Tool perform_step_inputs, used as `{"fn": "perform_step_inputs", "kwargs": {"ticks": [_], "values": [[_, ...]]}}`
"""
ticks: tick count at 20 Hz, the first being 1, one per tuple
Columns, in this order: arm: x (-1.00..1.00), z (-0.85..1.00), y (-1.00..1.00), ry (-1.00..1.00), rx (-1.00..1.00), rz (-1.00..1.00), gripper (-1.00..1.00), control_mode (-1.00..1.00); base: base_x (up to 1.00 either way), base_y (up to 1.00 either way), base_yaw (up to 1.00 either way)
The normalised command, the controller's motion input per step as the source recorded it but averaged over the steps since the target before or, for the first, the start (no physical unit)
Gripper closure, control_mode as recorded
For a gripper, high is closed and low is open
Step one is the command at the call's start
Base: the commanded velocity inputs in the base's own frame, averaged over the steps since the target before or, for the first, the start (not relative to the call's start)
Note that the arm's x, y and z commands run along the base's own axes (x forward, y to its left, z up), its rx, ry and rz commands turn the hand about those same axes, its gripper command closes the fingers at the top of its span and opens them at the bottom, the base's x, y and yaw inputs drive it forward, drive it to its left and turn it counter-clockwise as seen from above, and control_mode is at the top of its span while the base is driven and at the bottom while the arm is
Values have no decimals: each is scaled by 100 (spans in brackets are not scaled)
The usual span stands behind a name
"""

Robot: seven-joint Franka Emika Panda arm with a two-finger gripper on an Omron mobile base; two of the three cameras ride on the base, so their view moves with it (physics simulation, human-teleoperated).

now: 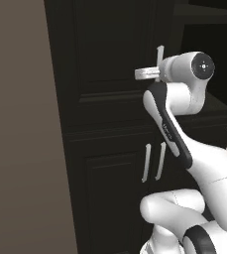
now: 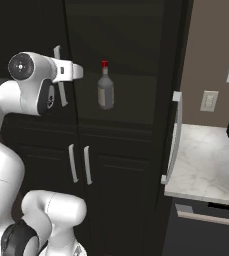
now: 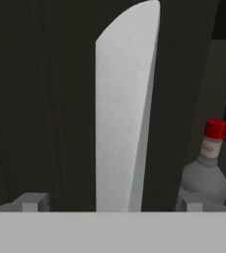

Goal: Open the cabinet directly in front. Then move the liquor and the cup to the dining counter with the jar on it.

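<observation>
I can read no text anywhere. The liquor point(image 3: 206, 170) carries a pale label under its red cap, but whatever is printed on it is too blurred to make out from my cameras.

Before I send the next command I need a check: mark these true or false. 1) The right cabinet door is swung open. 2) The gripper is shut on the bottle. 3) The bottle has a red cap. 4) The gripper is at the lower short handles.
1) True: the right door stands open, showing the bottle.
2) False: the gripper is open around the long handle, and the bottle stands apart.
3) True.
4) False: it is at the upper door's handle, above the short handles.
</observation>
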Motion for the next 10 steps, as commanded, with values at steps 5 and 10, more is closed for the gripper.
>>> {"fn": "perform_step_inputs", "kwargs": {"ticks": [5,10], "values": [[89,-76,1,0,0,0,-100,-100,0,0,0],[17,-9,0,0,0,0,100,-100,0,0,0]]}}
